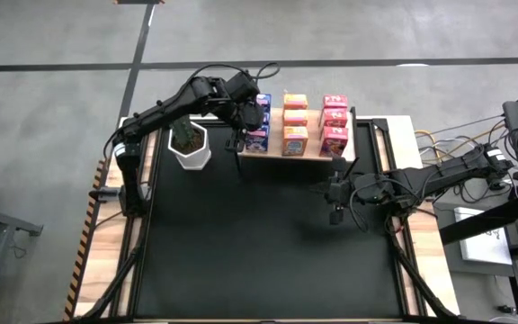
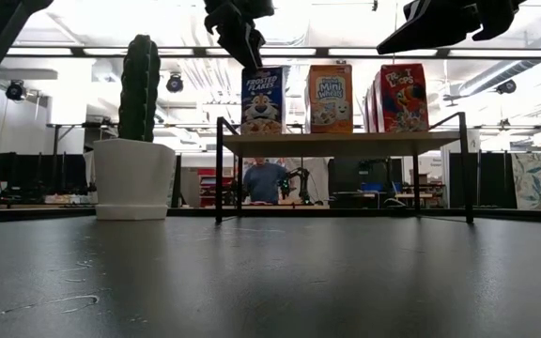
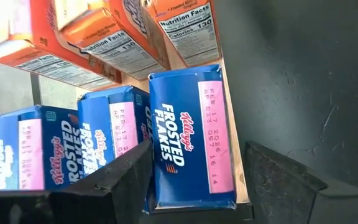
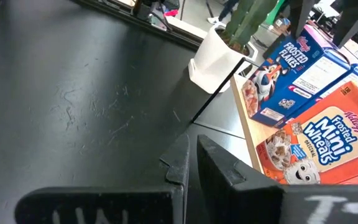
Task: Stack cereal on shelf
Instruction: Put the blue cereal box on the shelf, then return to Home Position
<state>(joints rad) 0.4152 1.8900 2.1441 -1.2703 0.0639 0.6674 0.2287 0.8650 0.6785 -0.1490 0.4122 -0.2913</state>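
Observation:
Nine small cereal boxes stand upright on the wooden shelf [image 1: 306, 154] at the table's far side. There is a blue row [image 1: 259, 121], an orange row [image 1: 295, 121] and a red row [image 1: 334, 121]. My left gripper [image 1: 248, 130] is open just above the front blue box [image 3: 191, 143]. Its fingers stand on either side of that box, and in the low view [image 2: 240, 38] a fingertip reaches down to the box top. My right gripper [image 1: 327, 189] is shut and empty over the black mat [image 1: 259, 243], in front of the shelf's right end.
A white pot with a cactus [image 1: 189, 144] stands on the mat just left of the shelf, close to my left arm. The mat's near half is bare. A person shows in the room behind the shelf [image 2: 266, 178].

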